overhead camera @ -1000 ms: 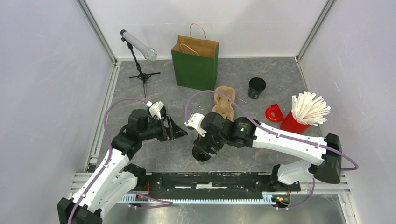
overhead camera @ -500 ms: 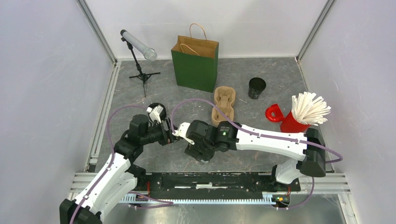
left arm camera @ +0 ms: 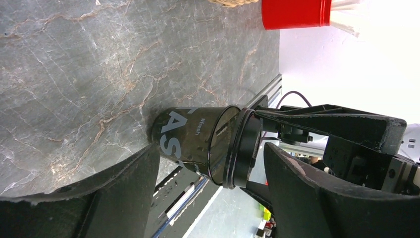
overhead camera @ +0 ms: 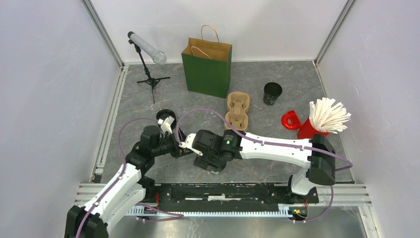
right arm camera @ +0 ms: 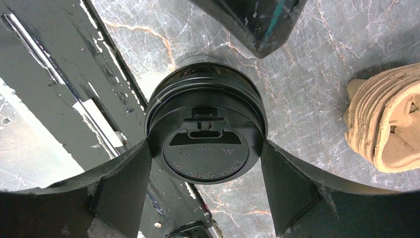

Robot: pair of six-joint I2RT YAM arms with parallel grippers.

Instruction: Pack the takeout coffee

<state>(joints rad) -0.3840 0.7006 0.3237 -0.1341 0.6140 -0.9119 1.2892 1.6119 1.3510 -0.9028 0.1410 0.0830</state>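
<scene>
The takeout coffee (left arm camera: 198,141) is an open black cup standing on the grey table, with a black sip lid (right arm camera: 205,144) held just above it. My right gripper (right arm camera: 205,148) comes down from above, and its fingers (right arm camera: 124,183) touch the lid rim on both sides. My left gripper (left arm camera: 210,151) is open and level with the cup, a finger (left arm camera: 124,188) on each side with gaps. In the top view the right gripper (overhead camera: 210,162) hides the cup, and the left gripper (overhead camera: 182,148) is just to its left. The brown cup tray (overhead camera: 237,110) lies behind them.
A green paper bag (overhead camera: 208,67) stands at the back. A lidless black cup (overhead camera: 272,92) and a red holder of white sticks (overhead camera: 317,124) are at the right. A squat black round piece (overhead camera: 166,115) lies behind the left gripper. A tripod with a tube (overhead camera: 146,47) stands back left.
My right wrist has swung left and now covers the cup in the top view. My left gripper has drawn nearer and closed in beside it.
</scene>
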